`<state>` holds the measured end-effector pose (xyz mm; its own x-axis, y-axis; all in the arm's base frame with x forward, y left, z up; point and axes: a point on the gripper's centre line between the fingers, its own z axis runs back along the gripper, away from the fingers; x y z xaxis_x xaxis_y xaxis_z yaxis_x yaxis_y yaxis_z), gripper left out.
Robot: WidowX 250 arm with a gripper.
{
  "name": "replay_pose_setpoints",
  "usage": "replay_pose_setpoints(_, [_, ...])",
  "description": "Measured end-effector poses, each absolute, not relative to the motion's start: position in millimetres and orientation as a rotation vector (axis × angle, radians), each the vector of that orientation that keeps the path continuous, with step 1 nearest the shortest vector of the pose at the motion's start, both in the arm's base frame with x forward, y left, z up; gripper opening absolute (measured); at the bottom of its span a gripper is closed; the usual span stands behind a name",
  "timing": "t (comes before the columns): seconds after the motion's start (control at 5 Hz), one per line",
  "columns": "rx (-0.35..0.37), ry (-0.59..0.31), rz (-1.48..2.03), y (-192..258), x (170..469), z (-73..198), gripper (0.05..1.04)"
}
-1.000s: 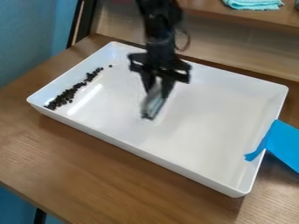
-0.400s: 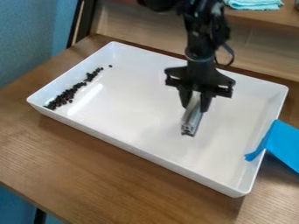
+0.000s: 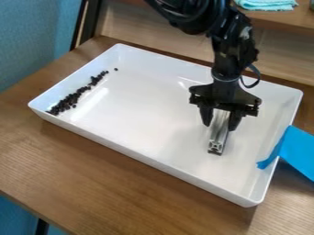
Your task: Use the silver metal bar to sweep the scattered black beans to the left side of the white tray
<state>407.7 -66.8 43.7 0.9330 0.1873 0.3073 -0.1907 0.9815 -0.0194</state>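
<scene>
While dark pellets [image 3: 73, 97] line one tray [image 3: 141, 156] end, gripper [image 3: 219, 127] hangs nearer other — jaws open around metal bar [image 3: 217, 139].

A turquoise cloth [image 3: 268, 4] lies on a wooden shelf [image 3: 285, 19] behind the wooden table [image 3: 92, 170]. Blue material, perhaps tape [image 3: 299, 151], is at right; a blue wall [image 3: 36, 32] is upper left.

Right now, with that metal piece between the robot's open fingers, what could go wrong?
The metal bar is between two open fingers of the gripper, so it might slip or twist if it knocks the white tray. A swing towards the picture's right could catch the blue tape lapping over the rim. The small dark pellets look loose, so a jolt might scatter them.
</scene>
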Motion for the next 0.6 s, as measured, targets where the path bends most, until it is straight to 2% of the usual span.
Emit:
replay_pose_setpoints(0.2, [-0.014, -0.309, 0.162, -68, 411, 44, 0.979])
replay_pose_setpoints(0.4, [-0.040, -0.268, 0.158, -53, 409, 53, 1.005])
replay_pose_setpoints(0.6, [-0.126, -0.269, 0.168, -39, 410, 107, 1.000])
